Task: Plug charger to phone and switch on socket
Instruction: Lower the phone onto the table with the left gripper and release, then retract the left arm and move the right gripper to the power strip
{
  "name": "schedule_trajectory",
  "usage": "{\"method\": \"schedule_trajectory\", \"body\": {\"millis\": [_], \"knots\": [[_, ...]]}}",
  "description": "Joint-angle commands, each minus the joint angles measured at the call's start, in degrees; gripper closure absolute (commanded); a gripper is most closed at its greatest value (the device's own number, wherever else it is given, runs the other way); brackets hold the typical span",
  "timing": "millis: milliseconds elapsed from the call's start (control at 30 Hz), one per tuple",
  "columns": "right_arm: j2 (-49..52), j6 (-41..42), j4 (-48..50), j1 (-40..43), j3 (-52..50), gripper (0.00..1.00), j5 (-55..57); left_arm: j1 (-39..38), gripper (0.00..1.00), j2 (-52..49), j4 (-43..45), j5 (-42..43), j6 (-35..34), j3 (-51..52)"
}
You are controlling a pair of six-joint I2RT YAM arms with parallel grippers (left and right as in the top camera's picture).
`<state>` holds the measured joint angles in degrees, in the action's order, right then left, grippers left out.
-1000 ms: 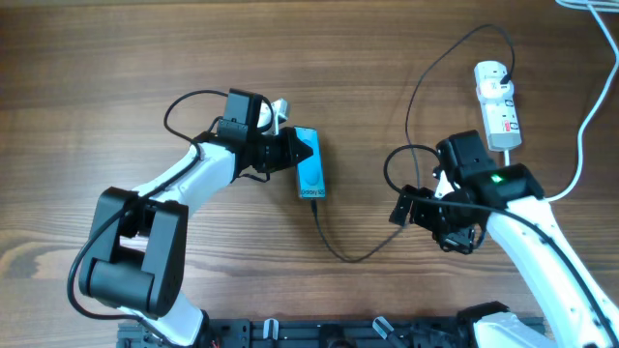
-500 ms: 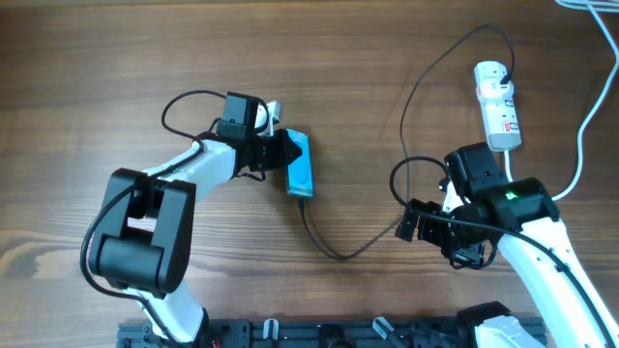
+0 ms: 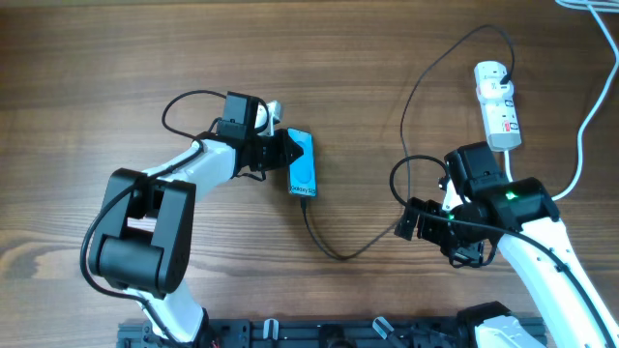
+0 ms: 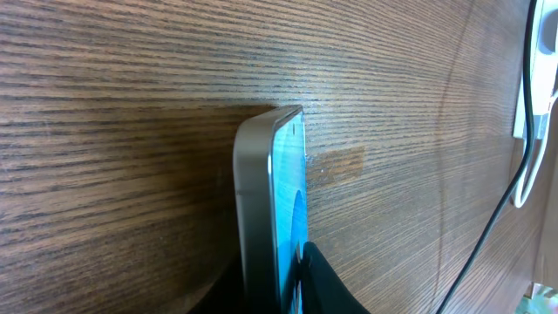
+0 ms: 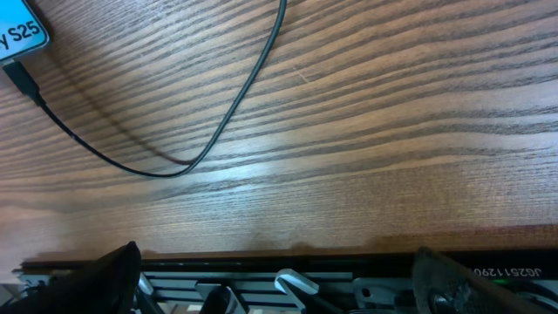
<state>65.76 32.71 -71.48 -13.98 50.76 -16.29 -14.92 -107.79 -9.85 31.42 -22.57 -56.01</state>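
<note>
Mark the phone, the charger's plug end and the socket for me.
phone (image 3: 303, 164): overhead view, middle of the teal screen.
charger (image 5: 23, 80): right wrist view, connector tip at the phone's end.
socket (image 3: 500, 114): overhead view, middle of the white strip body.

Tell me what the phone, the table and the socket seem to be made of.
Phone: satin grey metal edge, apparently, with glossy glass screen. Table: wood or wood-look laminate, judging by its grain and soft sheen. Socket: smooth white plastic, probably moulded.
</note>
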Motion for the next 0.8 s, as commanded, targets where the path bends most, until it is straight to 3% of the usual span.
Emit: {"method": "schedule_trajectory", "body": {"millis": [0,200,467,600,700,767], "knots": [[-0.5,-0.6,0.7,0.1,0.1,0.0,0.0,0.3,0.84,-0.8,-0.5,-0.9,1.4,-0.2],[-0.5,-0.6,1.4,0.1,0.1,0.0,0.0,0.3,0.83,-6.4,-0.2,-0.9,1.4,-0.2],[-0.5,-0.6,1.4,0.1,0.1,0.0,-0.1,0.3,0.68,-6.4,-2.8,-4.3,1.4,-0.2],[-0.4,-0.6,0.7,0.1,0.1,0.0,-0.1,0.3,0.67,-6.4,-3.1,-4.3,1.4,-0.2],[-0.4,-0.6,0.7,0.1,0.1,0.0,0.0,0.3,0.62,-6.3,-4.8,-6.6,1.4,-0.2],[-0.5,-0.7,3.5,0.1,0.1,0.0,0.0,2.2,0.5,-2.2,-9.4,-7.3,1.4,-2.2]]}}
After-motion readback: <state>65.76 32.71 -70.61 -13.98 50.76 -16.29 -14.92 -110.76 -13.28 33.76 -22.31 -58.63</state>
